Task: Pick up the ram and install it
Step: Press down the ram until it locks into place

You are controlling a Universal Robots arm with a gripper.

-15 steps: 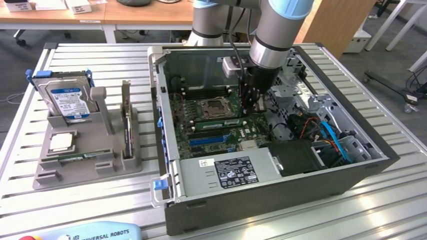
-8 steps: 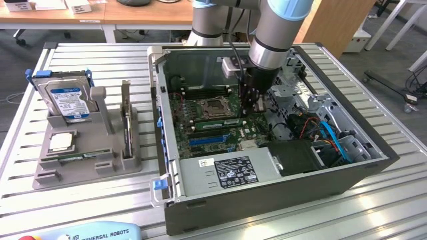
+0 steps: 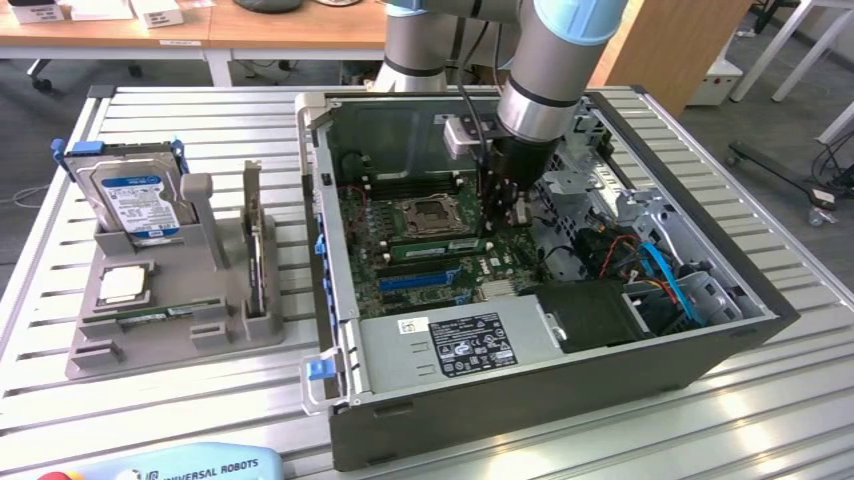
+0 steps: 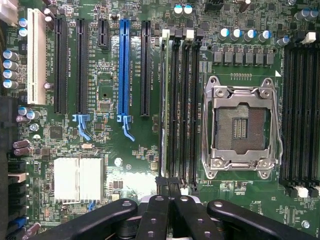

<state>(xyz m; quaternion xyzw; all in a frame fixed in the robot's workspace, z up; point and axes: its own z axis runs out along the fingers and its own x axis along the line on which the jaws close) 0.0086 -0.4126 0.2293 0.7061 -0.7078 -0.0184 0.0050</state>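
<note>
One ram (image 3: 441, 243), a thin green stick, stands on edge in a memory slot beside the empty CPU socket (image 3: 430, 212) inside the open computer case. In the wrist view this ram (image 4: 162, 100) shows edge-on in the slot row next to the socket (image 4: 240, 127). My gripper (image 3: 511, 222) reaches down into the case at one end of that stick. Its black fingers (image 4: 155, 215) are shut, tips (image 4: 169, 184) together right at the stick's end; whether they touch it I cannot tell. A second ram (image 3: 144, 318) stands on edge in the grey holder.
The grey holder (image 3: 174, 340) at the exterior view's left also carries a silver hard drive (image 3: 134, 200) with a blue-white label and a square processor chip (image 3: 123, 284). Case walls (image 3: 534, 400), cables and drive bays crowd the gripper. Blue and black expansion slots (image 4: 124, 70) lie beside the memory slots.
</note>
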